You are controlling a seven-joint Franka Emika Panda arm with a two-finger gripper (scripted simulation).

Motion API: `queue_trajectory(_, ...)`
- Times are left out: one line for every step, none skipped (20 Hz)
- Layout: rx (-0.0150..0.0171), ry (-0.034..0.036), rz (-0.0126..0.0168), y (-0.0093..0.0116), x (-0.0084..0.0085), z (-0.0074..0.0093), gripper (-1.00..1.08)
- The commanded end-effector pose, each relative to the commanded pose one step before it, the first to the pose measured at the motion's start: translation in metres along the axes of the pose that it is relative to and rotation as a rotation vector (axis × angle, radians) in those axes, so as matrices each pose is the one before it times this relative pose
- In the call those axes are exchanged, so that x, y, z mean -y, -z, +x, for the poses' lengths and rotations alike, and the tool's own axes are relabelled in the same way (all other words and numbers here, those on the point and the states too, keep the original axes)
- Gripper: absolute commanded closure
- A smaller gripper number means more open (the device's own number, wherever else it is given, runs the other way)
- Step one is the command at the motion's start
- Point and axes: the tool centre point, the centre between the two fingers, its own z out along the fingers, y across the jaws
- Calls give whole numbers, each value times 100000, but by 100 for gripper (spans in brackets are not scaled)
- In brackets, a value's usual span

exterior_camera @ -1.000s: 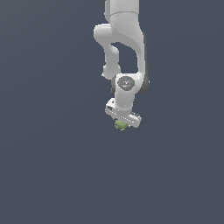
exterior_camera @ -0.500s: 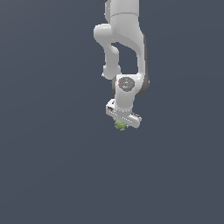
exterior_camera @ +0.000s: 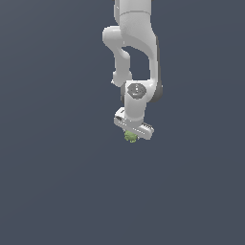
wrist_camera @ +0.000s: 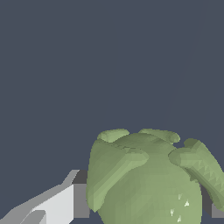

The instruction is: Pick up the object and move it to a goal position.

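The object [exterior_camera: 130, 137] is a small olive-green lump, roundish, with a bumpy, faceted surface; in the wrist view [wrist_camera: 148, 179] it fills the lower right of the frame, showing overlapping leaf-like ridges and a few pale specks on a matte skin. It sits just below the centre of the exterior view, tucked under the gripper [exterior_camera: 132, 133], which is closed on it: a flat grey finger pad [wrist_camera: 81, 200] presses against its side. The arm [exterior_camera: 136, 52] is smooth, glossy white with rounded joints, hanging from the top centre. No writing or labels are readable anywhere. The background is uniform dark slate grey.
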Motion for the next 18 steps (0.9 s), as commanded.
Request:
queue_trajectory(-98,-81,57,829,-361,709,108)
queue_trajectory(0,0,0,424,-186,355,108)
queue_trajectory(0,0,0,472,-207,395,108)
queue_trajectory(0,0,0,518,-227,434,108)
queue_trajectory(0,0,0,564,-246,473,108)
queue_trajectory(0,0,0,609,-266,511,108)
queue_trajectory(10,-44,-20,643,-303,563,108)
queue_trajectory(0,0,0,695,-301,584,108)
queue_trajectory(0,0,0,730,-315,614,108)
queue_trajectory(0,0,0,758,-327,639,108)
queue_trajectory(0,0,0,782,-336,660,108)
queue_trajectory(0,0,0,801,-343,678,108)
queue_trajectory(0,0,0,817,-349,693,108)
queue_trajectory(0,0,0,829,-353,706,108)
queue_trajectory(0,0,0,840,-357,716,108)
queue_trajectory(0,0,0,847,-359,725,108)
queue_trajectory(0,0,0,853,-360,733,108)
queue_trajectory(0,0,0,857,-360,739,108)
